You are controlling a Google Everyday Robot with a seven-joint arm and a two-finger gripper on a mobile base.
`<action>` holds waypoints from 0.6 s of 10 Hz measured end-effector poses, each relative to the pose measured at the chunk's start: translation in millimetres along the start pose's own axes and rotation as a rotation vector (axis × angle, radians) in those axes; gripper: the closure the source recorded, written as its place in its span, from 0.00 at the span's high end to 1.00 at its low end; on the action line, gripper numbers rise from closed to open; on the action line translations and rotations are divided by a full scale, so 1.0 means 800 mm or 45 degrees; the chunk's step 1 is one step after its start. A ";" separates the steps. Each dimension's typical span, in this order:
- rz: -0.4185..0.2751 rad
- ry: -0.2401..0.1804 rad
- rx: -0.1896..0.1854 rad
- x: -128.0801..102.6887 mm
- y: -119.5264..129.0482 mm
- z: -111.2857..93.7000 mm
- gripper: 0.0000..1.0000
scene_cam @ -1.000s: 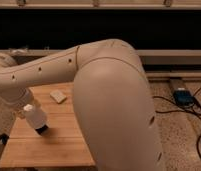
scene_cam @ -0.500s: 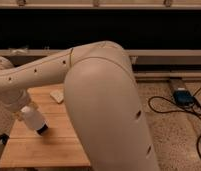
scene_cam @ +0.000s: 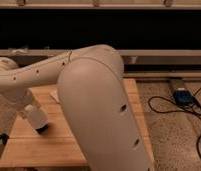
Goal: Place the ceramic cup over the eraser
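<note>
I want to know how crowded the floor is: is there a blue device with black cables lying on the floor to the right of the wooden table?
Yes, a blue device with black cables lies right of the wooden table, far from the gripper.

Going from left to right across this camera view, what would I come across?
The gripper low over the wooden table → the robot's big white arm → the table's right edge → the blue device on the floor → black cables at far right.

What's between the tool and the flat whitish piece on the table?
Only bare wooden table, seen in the camera view; the tool hangs low near the table's left side.
</note>
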 end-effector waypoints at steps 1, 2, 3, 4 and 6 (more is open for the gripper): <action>0.012 0.006 -0.005 -0.002 -0.005 0.007 0.31; 0.023 0.013 -0.009 -0.004 -0.009 0.013 0.39; 0.036 0.025 -0.019 -0.004 -0.011 0.020 0.51; 0.045 0.030 -0.029 -0.004 -0.011 0.024 0.61; 0.061 0.022 -0.043 -0.004 -0.017 0.029 0.77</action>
